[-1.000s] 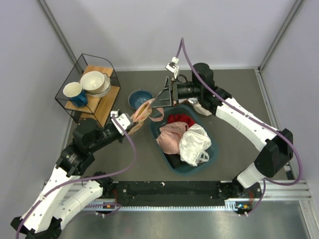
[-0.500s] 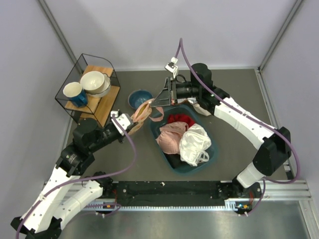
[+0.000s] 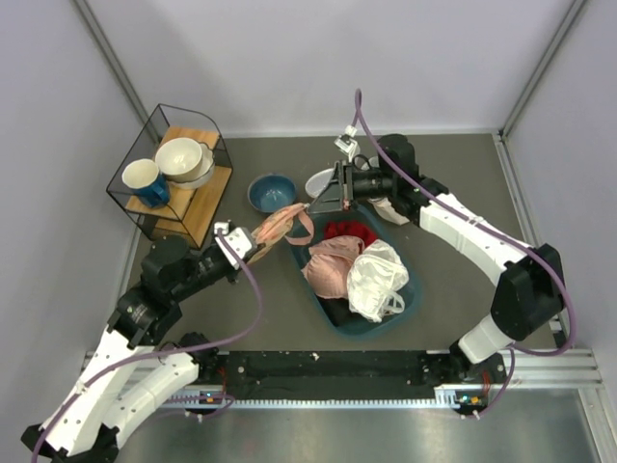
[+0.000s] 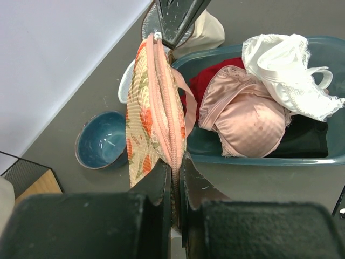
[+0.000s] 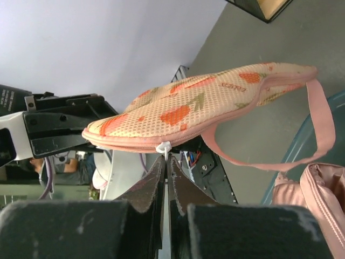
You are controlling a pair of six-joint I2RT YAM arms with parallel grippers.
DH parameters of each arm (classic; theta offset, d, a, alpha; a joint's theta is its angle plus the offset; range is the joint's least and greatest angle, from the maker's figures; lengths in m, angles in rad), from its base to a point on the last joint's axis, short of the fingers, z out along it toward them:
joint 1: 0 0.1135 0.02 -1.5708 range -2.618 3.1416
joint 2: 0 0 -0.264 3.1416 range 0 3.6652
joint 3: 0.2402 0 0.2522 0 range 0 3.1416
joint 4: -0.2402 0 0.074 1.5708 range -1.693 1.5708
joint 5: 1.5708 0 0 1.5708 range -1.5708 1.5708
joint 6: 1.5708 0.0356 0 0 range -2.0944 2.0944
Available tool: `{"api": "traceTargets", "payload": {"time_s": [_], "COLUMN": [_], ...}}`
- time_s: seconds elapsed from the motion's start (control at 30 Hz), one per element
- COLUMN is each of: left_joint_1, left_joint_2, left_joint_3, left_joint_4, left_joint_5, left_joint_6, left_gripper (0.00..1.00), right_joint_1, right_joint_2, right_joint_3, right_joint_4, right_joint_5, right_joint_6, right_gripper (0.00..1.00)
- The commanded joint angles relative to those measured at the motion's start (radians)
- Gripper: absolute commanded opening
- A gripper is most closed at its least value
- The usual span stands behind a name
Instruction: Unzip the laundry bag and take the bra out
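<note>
Tension is now taken up in the laundry bag, held off the bench between the blue bowl and the teal basin. The right gripper, clamped on the white zip pull, has been drawn rightward, while the opposite edge is pinched by the left gripper. The zip is judged mostly closed; a pink bra is seen, lying in the basin. Further pulling is clear of the basin's heaped garments.
</note>
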Motion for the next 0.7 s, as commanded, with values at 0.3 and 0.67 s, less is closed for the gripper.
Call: {"api": "traceTargets", "payload": {"time_s": [0.3, 0.67], "left_joint_1": [0.002, 0.002], "left_joint_2": [0.005, 0.125], "left_joint_3": [-0.001, 0.042], "left_joint_4": [0.111, 0.209], "left_joint_5": [0.032, 0.142], "left_joint_6": [-0.086, -0.209], "left_gripper": [0.99, 0.94], "right_joint_1": [0.148, 0.179], "right_joint_2": [-0.027, -0.023], "right_joint_3": [0.097, 0.143], "right_joint_4": [-0.079, -0.087], "right_joint_5": [0.022, 0.053], "right_joint_6": [-0.101, -0.079], "right_gripper": [0.0, 0.0]}}
